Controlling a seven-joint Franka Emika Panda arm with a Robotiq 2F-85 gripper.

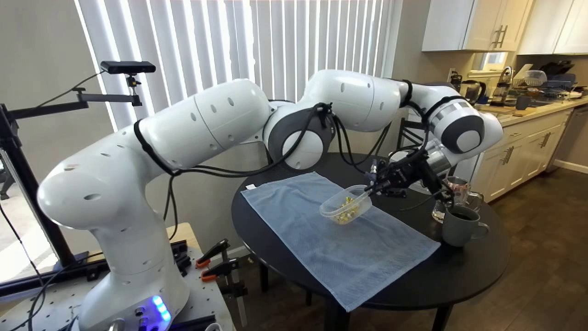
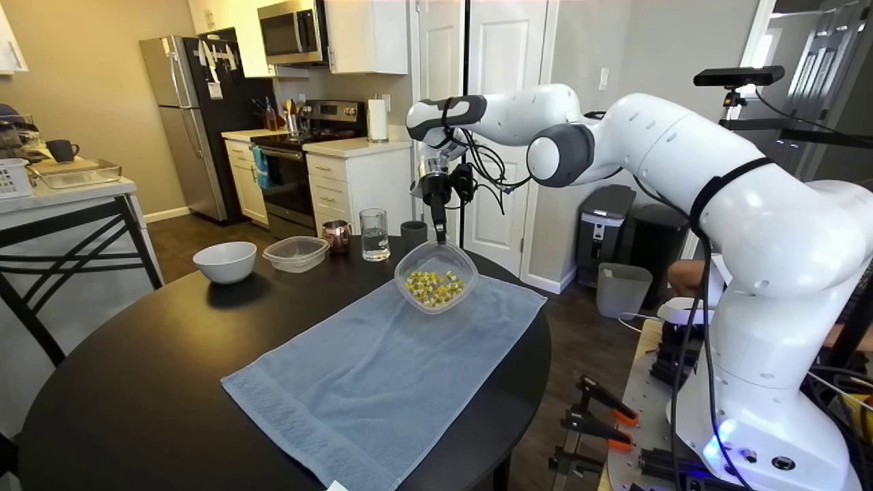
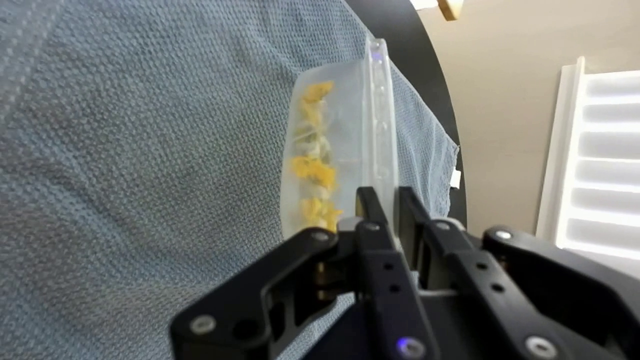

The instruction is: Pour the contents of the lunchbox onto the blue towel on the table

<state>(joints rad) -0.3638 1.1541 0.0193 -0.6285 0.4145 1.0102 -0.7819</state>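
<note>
Your claw [image 3: 389,197] pinches the lunchbox [image 2: 436,260] by its rim, tilted above the towel [image 2: 382,361], between its long edges, contents [image 2: 434,289] inside. You seem poised to pour: next, tip it steeply over.

Blue towel [image 1: 340,243] in wide exteriors, wrist close-up

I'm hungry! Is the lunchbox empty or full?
Neither: yellow and white bits fill only part of the lunchbox in all three views.

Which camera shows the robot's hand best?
The wrist view, because it shows the hand close up, both fingers pinching the lunchbox. Both exterior views show the hand smaller, fingers hard to tell apart.
</note>
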